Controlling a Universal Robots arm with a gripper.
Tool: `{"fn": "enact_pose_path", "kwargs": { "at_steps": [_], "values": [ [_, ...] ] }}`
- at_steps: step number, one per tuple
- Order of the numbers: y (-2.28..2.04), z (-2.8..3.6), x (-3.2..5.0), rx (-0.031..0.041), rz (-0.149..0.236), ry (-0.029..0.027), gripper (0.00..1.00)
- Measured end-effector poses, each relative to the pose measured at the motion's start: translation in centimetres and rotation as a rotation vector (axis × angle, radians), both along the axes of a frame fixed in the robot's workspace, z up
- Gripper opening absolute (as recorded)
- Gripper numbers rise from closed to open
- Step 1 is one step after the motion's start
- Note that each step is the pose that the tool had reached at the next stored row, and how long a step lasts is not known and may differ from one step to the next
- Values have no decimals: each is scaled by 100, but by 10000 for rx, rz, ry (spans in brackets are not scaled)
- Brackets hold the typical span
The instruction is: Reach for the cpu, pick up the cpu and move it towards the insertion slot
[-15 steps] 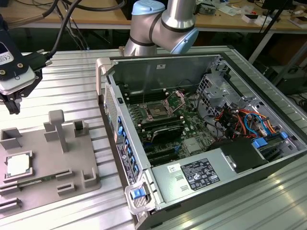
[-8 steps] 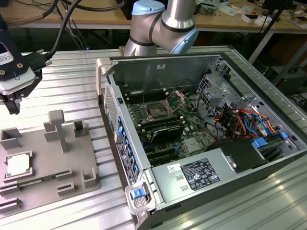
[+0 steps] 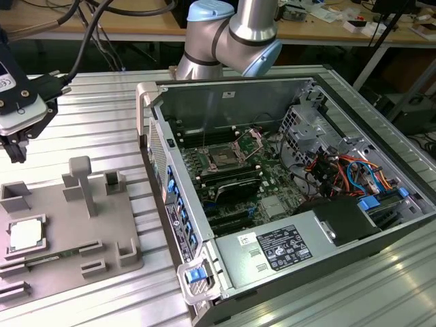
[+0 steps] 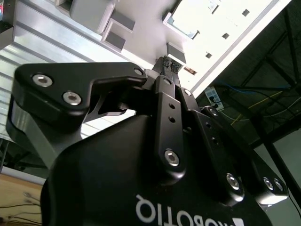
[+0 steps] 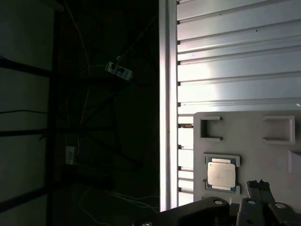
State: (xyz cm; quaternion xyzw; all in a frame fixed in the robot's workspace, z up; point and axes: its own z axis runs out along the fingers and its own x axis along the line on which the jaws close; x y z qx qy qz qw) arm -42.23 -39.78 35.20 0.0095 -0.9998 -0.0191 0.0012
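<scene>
**Gripper off to one side of the cpu, cpu not yet taken**

Ribbed aluminium surface [image 3: 102,109] carrying everything. Open computer case [image 3: 225,95] on the exterior view's right, with the robot arm [image 3: 235,34] rising behind it. Grey fixture tray [image 3: 61,225] on the exterior view's left, just beside the case.

Gripper [image 3: 15,146] hanging above the tray's far corner, clear of it. Jaws seemingly pressed together, nothing between them; the second wrist view [image 4: 165,63] agrees.

Insertion slot [image 3: 223,157] inside the case on the green board, bracket raised, well apart from the gripper.

The cpu [image 3: 26,235] lying flat in a shallow tray recess, also seen in the first wrist view [image 5: 221,174].

Judged light, stiff and thin, with a smooth lid and probably a delicate underside. Best pinched on two opposite edges, kept level.
</scene>
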Motion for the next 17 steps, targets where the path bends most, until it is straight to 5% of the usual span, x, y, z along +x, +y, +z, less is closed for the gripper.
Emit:
{"fn": "enact_pose_path", "kwargs": {
  "at_steps": [2, 6, 11, 17],
  "values": [
    [-8, 0, -27, 0, 2, 1, 12],
    [-35, -5, -134, 0, 1, -1, 42],
    [-47, -75, -210, 0, 1, 0, 60],
    [-63, -207, -210, 0, 3, 56, 60]
  ]
}}
